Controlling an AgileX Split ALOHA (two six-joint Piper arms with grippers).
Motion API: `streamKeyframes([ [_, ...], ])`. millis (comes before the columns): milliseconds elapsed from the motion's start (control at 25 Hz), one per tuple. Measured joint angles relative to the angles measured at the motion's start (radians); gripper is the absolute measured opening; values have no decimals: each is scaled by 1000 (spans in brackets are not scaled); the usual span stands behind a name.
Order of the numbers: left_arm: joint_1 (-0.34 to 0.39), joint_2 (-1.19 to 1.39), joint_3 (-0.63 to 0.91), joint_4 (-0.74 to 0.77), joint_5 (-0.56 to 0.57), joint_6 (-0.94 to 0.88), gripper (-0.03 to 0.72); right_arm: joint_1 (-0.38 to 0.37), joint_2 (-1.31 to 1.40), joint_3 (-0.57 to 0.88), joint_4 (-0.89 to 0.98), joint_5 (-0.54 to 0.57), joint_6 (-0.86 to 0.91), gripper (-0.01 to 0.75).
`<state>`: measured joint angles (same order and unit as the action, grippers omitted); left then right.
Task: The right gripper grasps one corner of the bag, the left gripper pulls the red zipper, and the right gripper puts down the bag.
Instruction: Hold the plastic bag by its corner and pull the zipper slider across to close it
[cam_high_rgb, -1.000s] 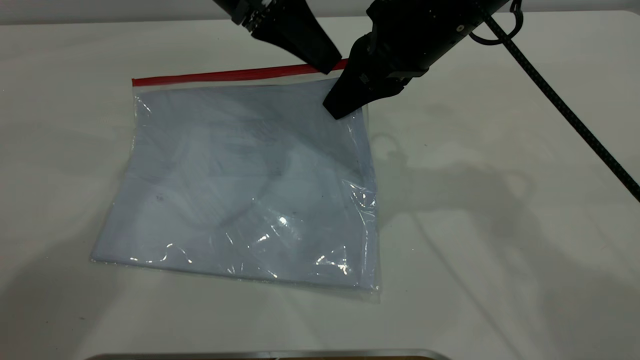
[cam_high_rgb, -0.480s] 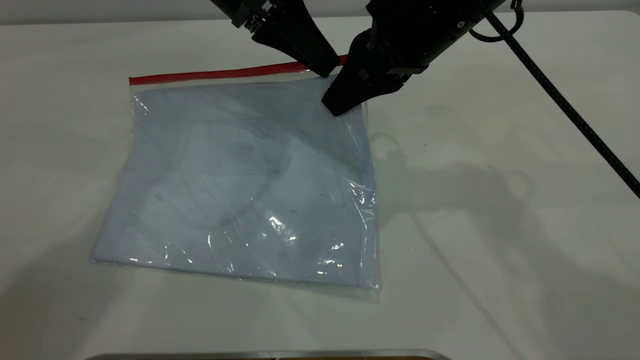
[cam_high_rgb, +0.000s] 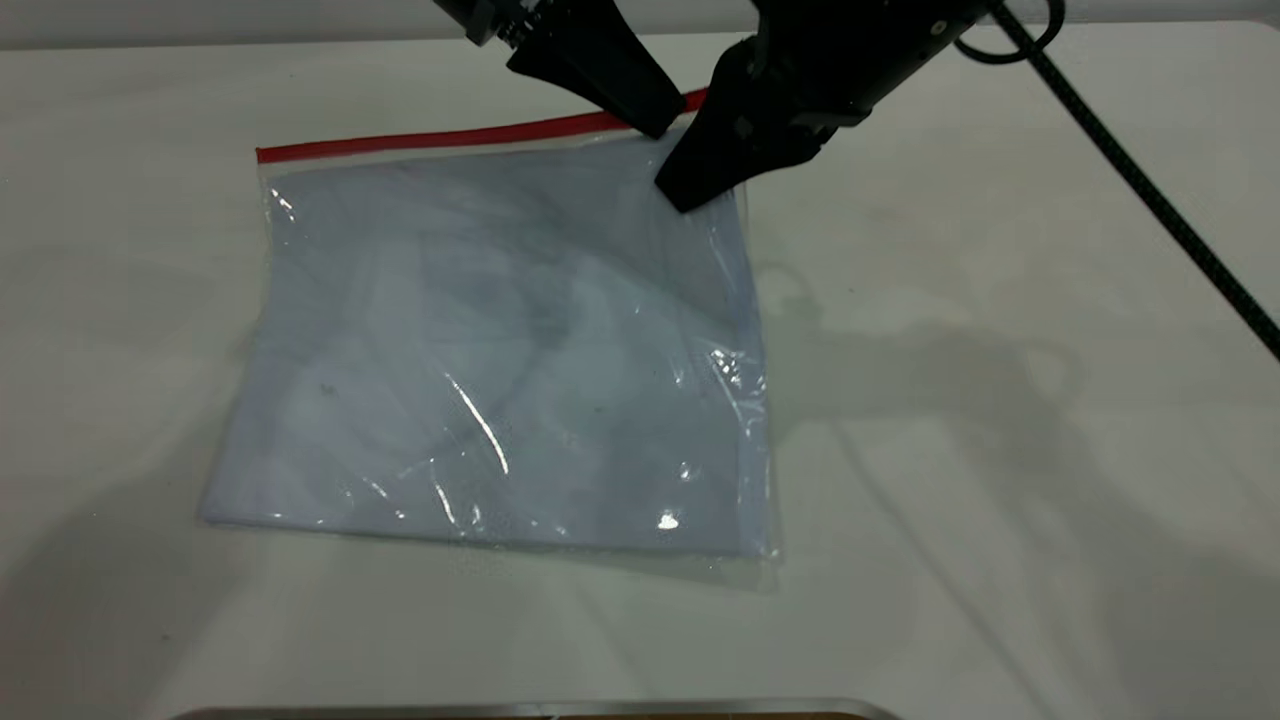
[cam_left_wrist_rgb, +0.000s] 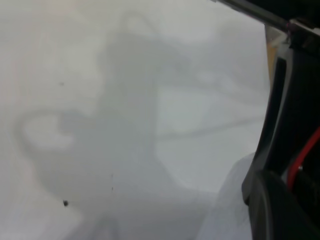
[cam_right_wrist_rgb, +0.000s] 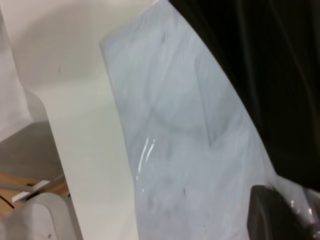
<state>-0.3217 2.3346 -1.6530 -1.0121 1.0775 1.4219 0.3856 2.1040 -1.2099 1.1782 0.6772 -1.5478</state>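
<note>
The bag (cam_high_rgb: 500, 340), clear with bluish-white sheets inside, lies on the white table with its far right corner lifted a little. The red zipper (cam_high_rgb: 440, 138) runs along its far edge. My right gripper (cam_high_rgb: 700, 190) is shut on the corner of the bag (cam_high_rgb: 697, 100), where the red strip meets the crinkled margin. In the right wrist view one finger (cam_right_wrist_rgb: 275, 215) lies on the shiny plastic of the bag (cam_right_wrist_rgb: 190, 150). My left gripper (cam_high_rgb: 655, 120) sits just beside the right one, tip closed on the zipper's right end. The red strip (cam_left_wrist_rgb: 300, 160) shows in the left wrist view. The slider tab is hidden.
The right arm's braided cable (cam_high_rgb: 1150, 200) slants across the table's right side. A metal edge (cam_high_rgb: 540, 708) lies along the near side. In the right wrist view, pale equipment (cam_right_wrist_rgb: 30, 210) stands beyond the table edge.
The right gripper has moved slightly up. The bag's held corner rose with it and the whole bag slid a little to the right.
</note>
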Motion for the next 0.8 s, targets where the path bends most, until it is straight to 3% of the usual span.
streamKeyframes([
  [400,102,0,-1,3,25,-3,106,-27,-33,0,70,10,-13,33],
  [800,186,-1,-7,206,22,-98,115,-26,-35,1,207,12,-98,33],
])
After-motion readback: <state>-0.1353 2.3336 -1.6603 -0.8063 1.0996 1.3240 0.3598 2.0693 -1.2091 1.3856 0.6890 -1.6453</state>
